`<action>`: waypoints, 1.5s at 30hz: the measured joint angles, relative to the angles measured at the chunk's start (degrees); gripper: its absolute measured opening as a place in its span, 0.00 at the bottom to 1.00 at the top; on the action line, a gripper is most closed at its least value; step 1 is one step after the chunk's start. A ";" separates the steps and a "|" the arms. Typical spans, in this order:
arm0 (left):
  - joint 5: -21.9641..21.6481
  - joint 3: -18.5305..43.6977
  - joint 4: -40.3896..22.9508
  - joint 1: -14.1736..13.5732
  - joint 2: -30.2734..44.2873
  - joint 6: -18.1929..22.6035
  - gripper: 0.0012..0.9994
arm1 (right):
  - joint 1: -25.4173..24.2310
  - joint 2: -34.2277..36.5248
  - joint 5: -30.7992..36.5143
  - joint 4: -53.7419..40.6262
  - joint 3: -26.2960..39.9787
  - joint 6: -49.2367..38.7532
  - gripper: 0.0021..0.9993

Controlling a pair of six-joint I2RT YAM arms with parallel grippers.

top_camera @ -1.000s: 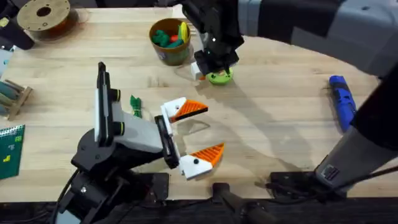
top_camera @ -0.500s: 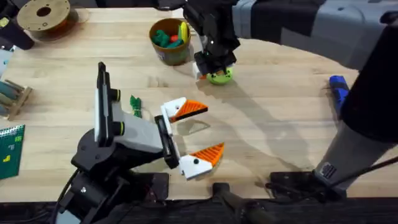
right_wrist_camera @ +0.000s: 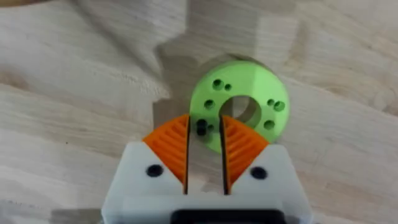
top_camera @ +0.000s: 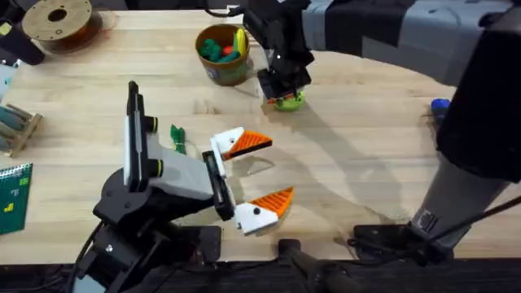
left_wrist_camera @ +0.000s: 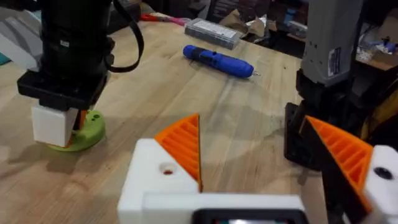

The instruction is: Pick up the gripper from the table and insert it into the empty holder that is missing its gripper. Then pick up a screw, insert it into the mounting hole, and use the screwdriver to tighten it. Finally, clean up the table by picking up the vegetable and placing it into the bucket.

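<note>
While my left gripper [top_camera: 256, 175] idles spread wide near the counter's [top_camera: 350, 163] front edge, the vegetable [top_camera: 177, 137] beside it, my right gripper [right_wrist_camera: 204, 144] hovers narrowly parted over a screw [right_wrist_camera: 201, 127] on the lime-green disc [right_wrist_camera: 239, 111] below the bucket [top_camera: 221, 52]. I'd centre, drop straight, pinch softly. The screwdriver [left_wrist_camera: 217, 60] waits rightward.

Bare wooden tabletop [top_camera: 350, 155] lies open right of the white-and-orange left gripper [top_camera: 256, 172], out toward the blue pen-shaped screwdriver [top_camera: 440, 106]. The long grey right arm [top_camera: 383, 37] spans the far side, its gripper [top_camera: 281, 88] low over the lime-green ring-shaped disc [top_camera: 288, 101], just beside the round olive-brown bucket [top_camera: 223, 52]. The small dark-green toy vegetable [top_camera: 177, 136] sits tight against the black left arm [top_camera: 142, 175].
</note>
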 joint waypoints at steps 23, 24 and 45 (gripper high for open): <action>0.00 0.00 0.00 0.00 0.00 0.00 0.99 | 0.15 -0.02 0.18 -2.43 2.16 -1.50 0.01; 0.00 0.00 -0.02 0.00 0.00 0.00 0.99 | 0.15 -0.06 0.18 -2.77 2.63 -1.86 0.01; 0.00 0.00 -0.02 0.00 0.00 0.00 0.99 | 0.44 -15.26 -0.99 -23.06 15.19 -5.71 0.00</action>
